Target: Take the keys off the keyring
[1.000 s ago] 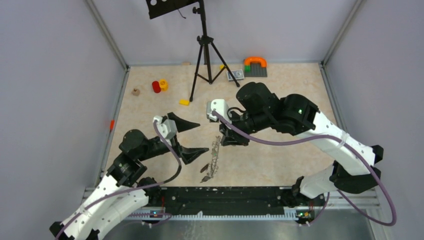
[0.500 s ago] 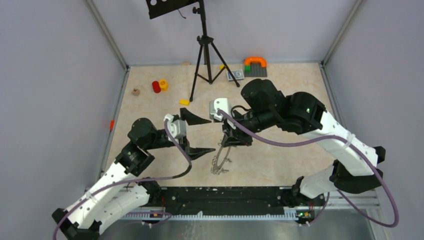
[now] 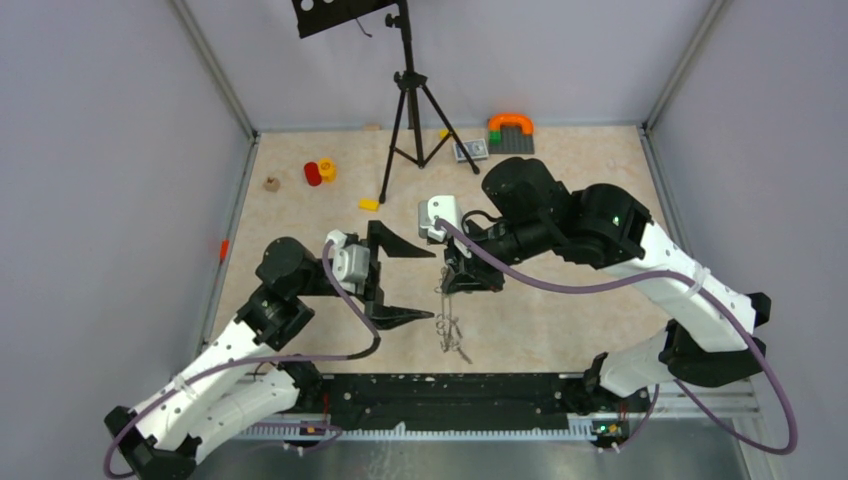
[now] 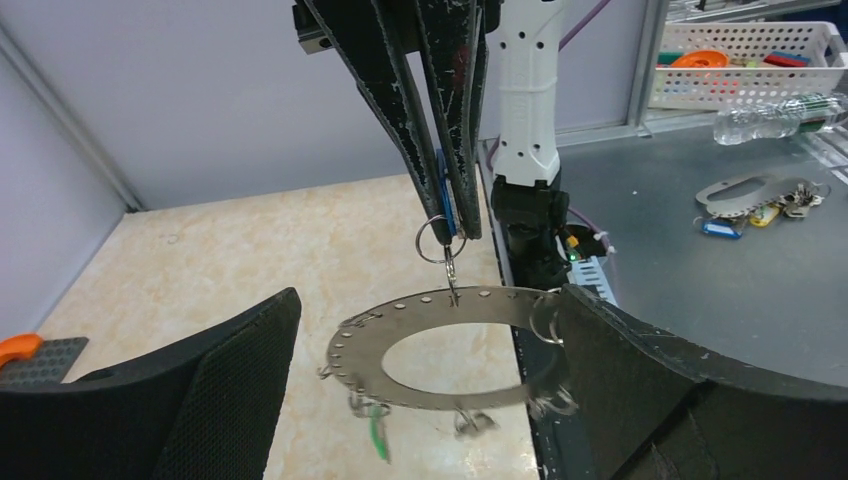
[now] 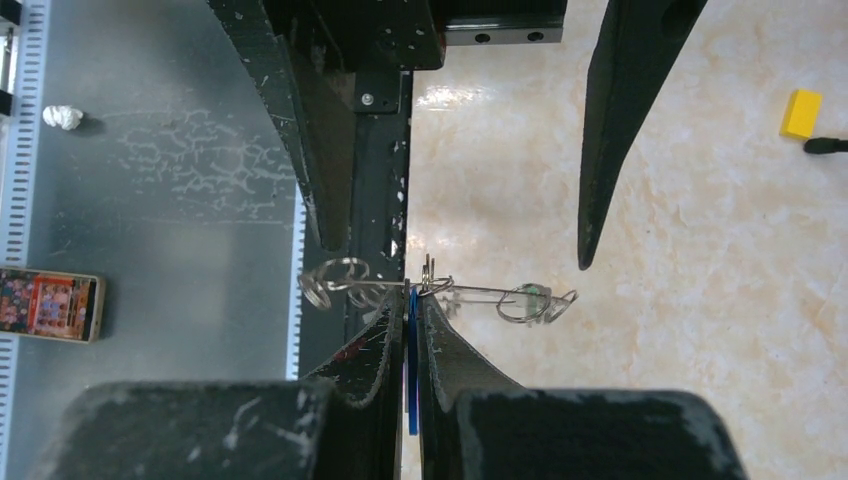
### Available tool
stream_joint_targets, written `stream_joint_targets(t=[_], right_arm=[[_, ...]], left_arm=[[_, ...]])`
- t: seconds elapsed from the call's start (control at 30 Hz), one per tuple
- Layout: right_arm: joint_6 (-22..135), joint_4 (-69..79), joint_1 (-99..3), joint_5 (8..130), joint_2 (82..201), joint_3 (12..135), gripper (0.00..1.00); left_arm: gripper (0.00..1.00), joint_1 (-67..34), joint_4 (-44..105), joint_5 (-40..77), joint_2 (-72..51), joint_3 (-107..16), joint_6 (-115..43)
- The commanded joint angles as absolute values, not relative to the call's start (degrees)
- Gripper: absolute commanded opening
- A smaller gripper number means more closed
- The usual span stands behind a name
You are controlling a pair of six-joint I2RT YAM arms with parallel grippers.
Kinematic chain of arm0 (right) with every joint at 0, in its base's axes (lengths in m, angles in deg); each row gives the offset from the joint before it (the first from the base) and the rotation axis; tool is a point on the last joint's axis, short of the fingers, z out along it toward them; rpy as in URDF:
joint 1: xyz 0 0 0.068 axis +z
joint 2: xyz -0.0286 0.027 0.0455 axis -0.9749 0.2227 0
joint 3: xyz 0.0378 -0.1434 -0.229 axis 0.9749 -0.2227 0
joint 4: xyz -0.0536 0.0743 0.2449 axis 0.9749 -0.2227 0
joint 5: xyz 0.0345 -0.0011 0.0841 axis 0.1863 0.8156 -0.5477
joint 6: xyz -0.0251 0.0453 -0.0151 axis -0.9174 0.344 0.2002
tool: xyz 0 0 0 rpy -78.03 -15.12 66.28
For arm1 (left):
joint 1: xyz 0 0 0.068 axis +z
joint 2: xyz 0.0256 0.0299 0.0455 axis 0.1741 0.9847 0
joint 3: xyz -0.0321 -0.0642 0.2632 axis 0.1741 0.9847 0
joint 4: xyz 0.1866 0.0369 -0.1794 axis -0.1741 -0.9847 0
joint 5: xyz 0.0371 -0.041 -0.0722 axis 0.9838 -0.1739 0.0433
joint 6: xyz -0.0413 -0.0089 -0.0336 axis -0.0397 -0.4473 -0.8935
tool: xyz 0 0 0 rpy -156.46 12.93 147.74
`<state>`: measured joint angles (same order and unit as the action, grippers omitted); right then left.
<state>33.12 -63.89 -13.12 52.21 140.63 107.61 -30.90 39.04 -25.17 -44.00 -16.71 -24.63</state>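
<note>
Right tool (image 5: 408,305) pinching one blue tag (image 5: 411,380), one keyring (image 4: 355,355) dangling.

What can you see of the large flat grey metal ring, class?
The large flat grey metal ring is a wide washer-like band with a big central hole and small holes round its rim. Wire loops hang from several holes; one carries a green tag. It hangs in mid-air, tilted, from a small split ring under the blue tag pinched by the right end effector. The open left end effector flanks it; contact is unclear.
</note>
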Motion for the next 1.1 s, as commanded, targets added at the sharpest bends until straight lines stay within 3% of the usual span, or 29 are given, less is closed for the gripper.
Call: stream_joint_targets(t=[0.0,0.63,1.07], right_arm=[[33.43,-60.62,-12.62,51.04,140.67,108.76,0.00],[33.52,-59.81,-12.55,49.96,139.98,107.88,0.00],[33.79,-58.72,-12.55,50.01,139.45,106.64,0.00]], left_arm=[[0.99,-32.24,41.37,-26.95,-43.20,-16.32,-26.11],[0.96,-33.38,40.37,-27.01,-40.06,-18.02,-24.12],[0.72,-33.98,42.97,-26.90,-38.72,-18.03,-27.32]])
